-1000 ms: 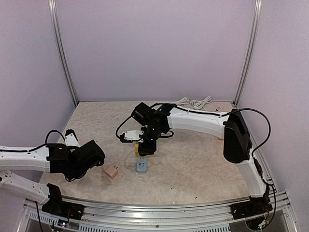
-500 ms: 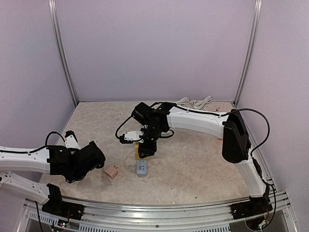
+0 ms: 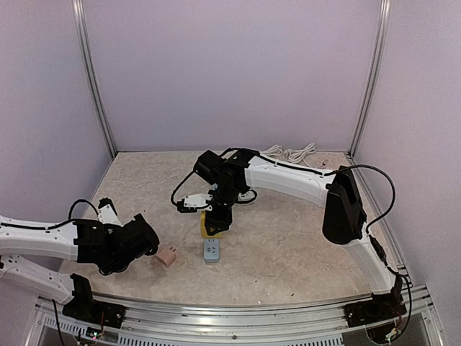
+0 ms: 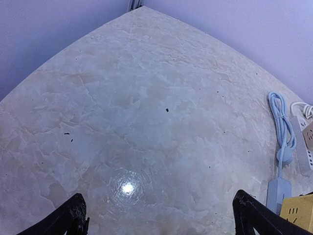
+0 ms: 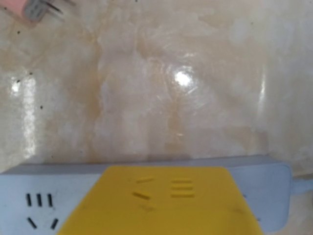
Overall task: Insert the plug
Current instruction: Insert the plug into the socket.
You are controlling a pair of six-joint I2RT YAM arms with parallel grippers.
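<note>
We log left gripper [image 4: 160, 210] jaws spread wide, empty | right gripper [image 3: 215, 226] clamped on yellow plug [image 5: 161, 200], contact hidden | power strip [image 5: 270, 196] partly covered

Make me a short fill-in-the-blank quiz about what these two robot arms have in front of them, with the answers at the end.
The block gripped by the right claw is coloured ____. The left claw stands ____, holding nothing. The loose plug lying beside the power strip is coloured ____.
Missing words: yellow, open, pink.
</note>
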